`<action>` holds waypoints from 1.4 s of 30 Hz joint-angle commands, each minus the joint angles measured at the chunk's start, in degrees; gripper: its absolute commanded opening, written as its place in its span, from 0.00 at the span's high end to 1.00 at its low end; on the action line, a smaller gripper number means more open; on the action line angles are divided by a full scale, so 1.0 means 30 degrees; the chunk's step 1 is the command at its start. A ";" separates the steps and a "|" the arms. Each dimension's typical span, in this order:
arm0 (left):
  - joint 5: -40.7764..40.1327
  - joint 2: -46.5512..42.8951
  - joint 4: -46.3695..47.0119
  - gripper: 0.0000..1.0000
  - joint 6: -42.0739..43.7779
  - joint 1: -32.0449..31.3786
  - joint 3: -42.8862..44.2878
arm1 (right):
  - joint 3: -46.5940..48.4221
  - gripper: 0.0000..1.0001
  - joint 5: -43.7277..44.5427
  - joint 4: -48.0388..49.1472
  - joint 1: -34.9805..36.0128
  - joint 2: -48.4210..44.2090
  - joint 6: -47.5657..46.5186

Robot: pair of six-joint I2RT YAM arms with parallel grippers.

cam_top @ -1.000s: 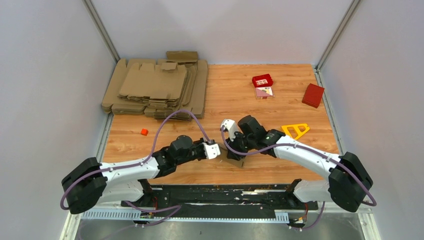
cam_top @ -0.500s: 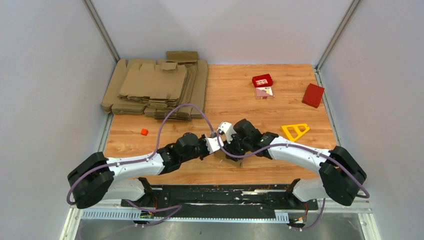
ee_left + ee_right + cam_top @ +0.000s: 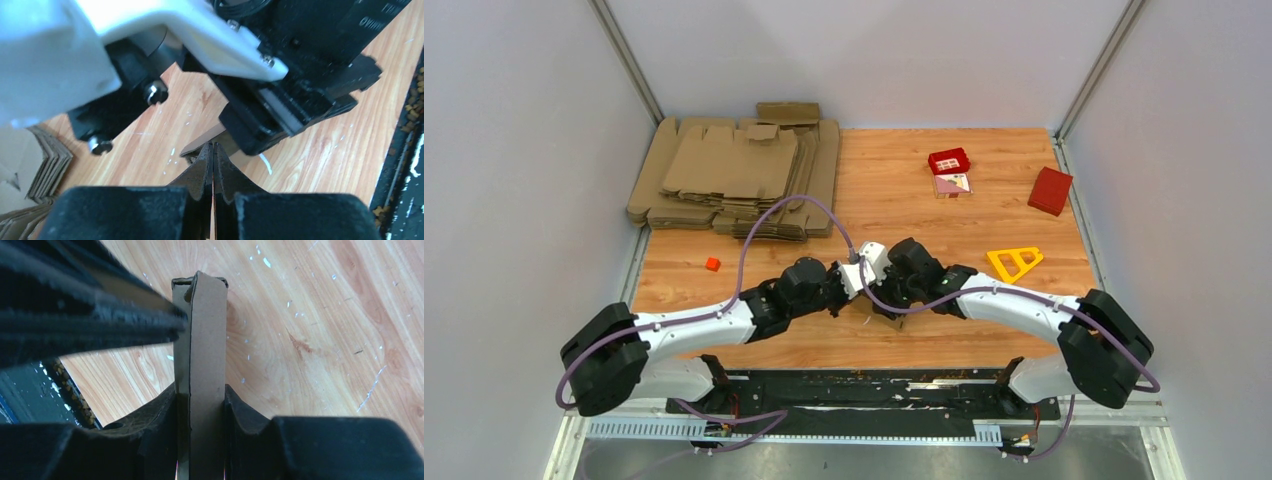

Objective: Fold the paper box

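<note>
The paper box [image 3: 206, 350] is a narrow brown cardboard piece held upright over the wooden table. My right gripper [image 3: 201, 388] is shut on its two sides. From above, the box [image 3: 890, 320] peeks out under the right gripper [image 3: 886, 306] near the table's front middle. My left gripper [image 3: 860, 290] reaches in from the left, shut, with nothing seen between its jaws. Its fingers [image 3: 100, 320] lie across the box's left edge, tips touching it near the top. In the left wrist view the shut left gripper [image 3: 213, 146] points at a corner of the box [image 3: 200, 143] beneath the right gripper's black body.
A big pile of flat cardboard blanks [image 3: 734, 175] fills the back left. A red box [image 3: 1050, 190], a small red tray with a card [image 3: 949, 162] and a yellow triangle [image 3: 1016, 260] lie at the right. A tiny orange cube [image 3: 712, 264] sits left. The black front rail [image 3: 854, 385] runs in front of the grippers.
My left arm has swung right and forward until its shut tips meet the box. The right gripper has shifted slightly left with the box still in it.
</note>
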 commanded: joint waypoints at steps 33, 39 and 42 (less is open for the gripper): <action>-0.0660 -0.1684 -0.0535 0.79 -0.1497 0.1442 -0.0038 | 0.0173 0.79 -0.0265 0.0578 0.0229 0.0567 -0.0316; -0.1683 -0.2237 0.0240 0.58 -0.1660 0.1442 -0.0743 | 0.0233 0.79 -0.0393 0.0542 0.0229 0.0695 -0.0302; -0.1279 -0.1960 0.0661 0.57 -0.1816 0.1471 -0.0727 | 0.0239 0.79 -0.0465 0.0579 0.0225 0.0748 -0.0302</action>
